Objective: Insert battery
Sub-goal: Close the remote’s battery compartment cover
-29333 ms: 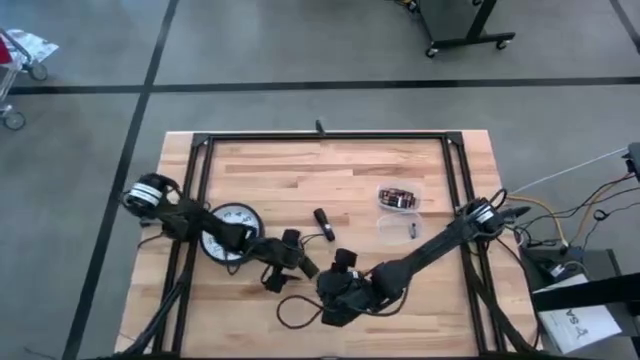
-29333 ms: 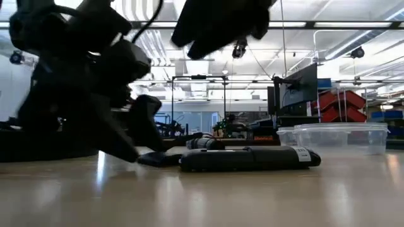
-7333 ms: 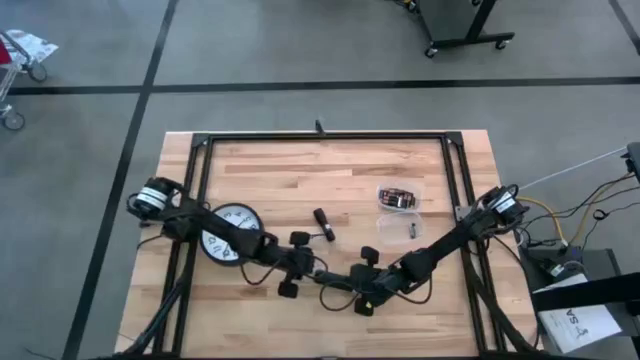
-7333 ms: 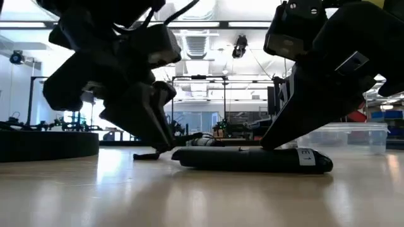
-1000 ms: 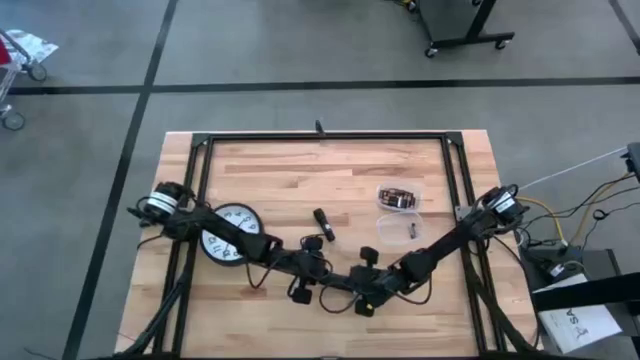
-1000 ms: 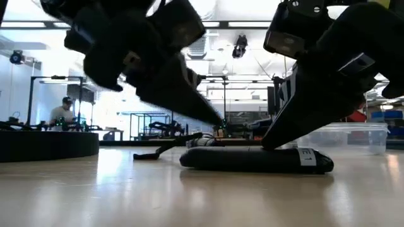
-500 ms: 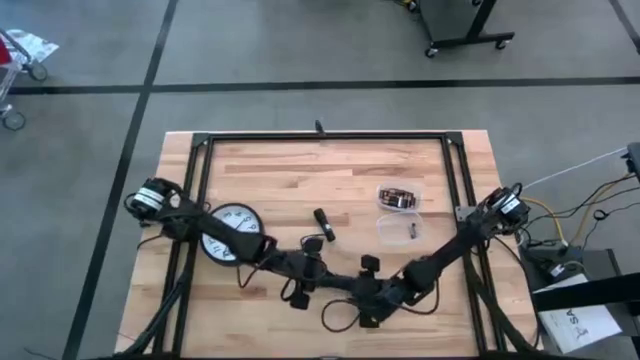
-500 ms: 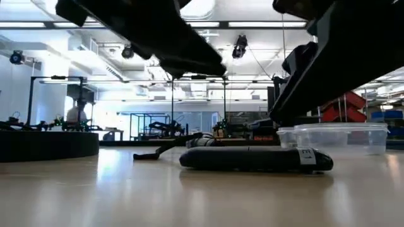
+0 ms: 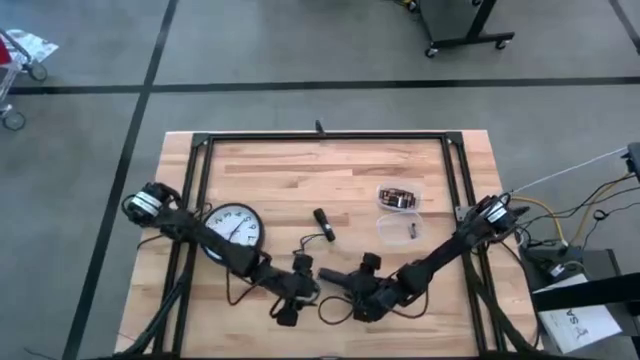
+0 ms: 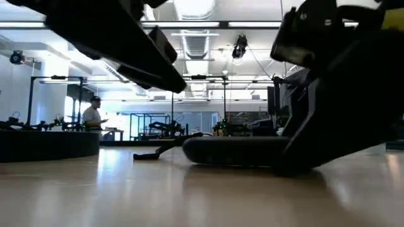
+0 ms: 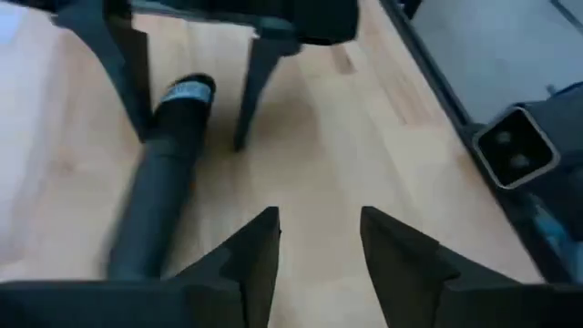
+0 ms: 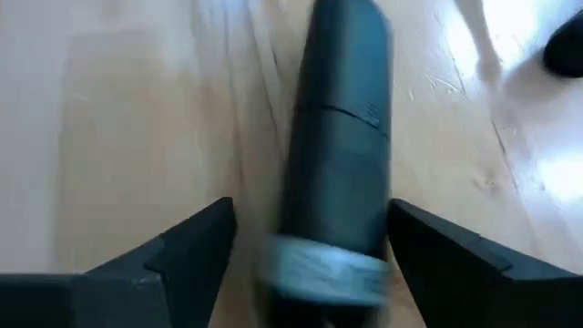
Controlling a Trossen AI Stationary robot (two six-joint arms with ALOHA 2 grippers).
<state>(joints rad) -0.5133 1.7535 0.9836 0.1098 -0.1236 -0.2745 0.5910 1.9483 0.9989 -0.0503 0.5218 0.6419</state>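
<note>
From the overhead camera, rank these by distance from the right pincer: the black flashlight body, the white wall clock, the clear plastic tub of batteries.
1. Black flashlight body: directly at the right pincer, near the front edge.
2. Clear plastic tub of batteries: farther back, on the right.
3. White wall clock: farthest, on the left.

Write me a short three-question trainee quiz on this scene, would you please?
1. True or false: the right gripper is open, with its fingers either side of the dark cylinder.
2. Which lies nearest the left arm's base? A) the wall clock B) the clear containers C) the dark cylinder
3. Fill in: the left gripper is ___.
Key: 1 true; 2 A; 3 open.
</note>
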